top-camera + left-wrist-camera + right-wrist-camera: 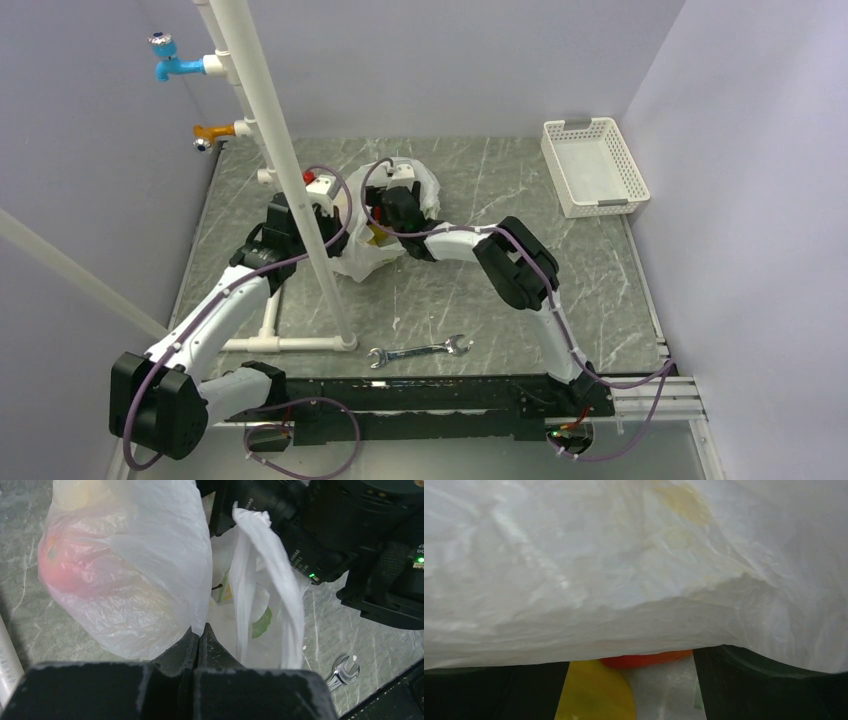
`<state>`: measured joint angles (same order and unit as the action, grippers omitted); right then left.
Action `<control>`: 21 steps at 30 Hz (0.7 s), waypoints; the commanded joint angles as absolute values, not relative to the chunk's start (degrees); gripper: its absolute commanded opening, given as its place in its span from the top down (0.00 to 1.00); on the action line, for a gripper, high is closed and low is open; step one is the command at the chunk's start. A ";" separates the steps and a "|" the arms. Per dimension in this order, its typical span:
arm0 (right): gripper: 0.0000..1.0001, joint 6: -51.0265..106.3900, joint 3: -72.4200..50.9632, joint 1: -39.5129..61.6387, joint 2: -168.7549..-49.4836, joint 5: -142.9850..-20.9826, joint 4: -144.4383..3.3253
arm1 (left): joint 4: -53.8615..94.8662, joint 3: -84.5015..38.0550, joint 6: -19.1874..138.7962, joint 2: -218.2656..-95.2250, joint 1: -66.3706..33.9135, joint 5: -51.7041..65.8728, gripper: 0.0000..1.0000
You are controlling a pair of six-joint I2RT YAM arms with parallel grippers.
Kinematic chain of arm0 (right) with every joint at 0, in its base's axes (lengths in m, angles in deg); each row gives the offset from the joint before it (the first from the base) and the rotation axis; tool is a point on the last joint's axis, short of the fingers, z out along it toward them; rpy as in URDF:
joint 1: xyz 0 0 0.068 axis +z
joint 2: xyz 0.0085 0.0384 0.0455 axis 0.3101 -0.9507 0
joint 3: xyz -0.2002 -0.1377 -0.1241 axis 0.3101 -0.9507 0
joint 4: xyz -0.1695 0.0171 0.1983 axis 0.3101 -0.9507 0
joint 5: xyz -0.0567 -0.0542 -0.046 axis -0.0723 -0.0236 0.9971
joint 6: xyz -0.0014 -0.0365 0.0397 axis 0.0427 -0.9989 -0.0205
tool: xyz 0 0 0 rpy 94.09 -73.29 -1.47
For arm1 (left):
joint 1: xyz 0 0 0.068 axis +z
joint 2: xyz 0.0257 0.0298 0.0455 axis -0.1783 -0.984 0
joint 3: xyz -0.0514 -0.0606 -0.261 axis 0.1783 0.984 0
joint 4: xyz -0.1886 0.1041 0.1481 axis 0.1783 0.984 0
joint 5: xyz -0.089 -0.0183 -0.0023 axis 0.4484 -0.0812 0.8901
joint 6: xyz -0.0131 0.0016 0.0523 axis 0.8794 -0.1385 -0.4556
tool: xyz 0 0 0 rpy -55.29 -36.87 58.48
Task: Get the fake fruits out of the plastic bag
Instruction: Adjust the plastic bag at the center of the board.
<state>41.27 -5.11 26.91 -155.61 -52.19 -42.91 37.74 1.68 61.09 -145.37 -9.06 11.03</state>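
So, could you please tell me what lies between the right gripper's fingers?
In the right wrist view, a yellow fruit and an orange-red fruit show between the fingers, under the plastic bag.

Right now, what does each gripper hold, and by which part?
The left gripper is shut on the plastic bag, pinching a fold of its thin film. The right gripper is open under the bag film and holds nothing.

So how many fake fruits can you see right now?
2: a yellow fruit and an orange-red fruit behind it, both inside the plastic bag; others may be hidden.
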 commanded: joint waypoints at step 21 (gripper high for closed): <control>0.83 44.66 -30.31 25.66 -131.61 -58.82 -43.75 | 40.47 -0.84 59.47 -141.00 -9.24 8.43 1.00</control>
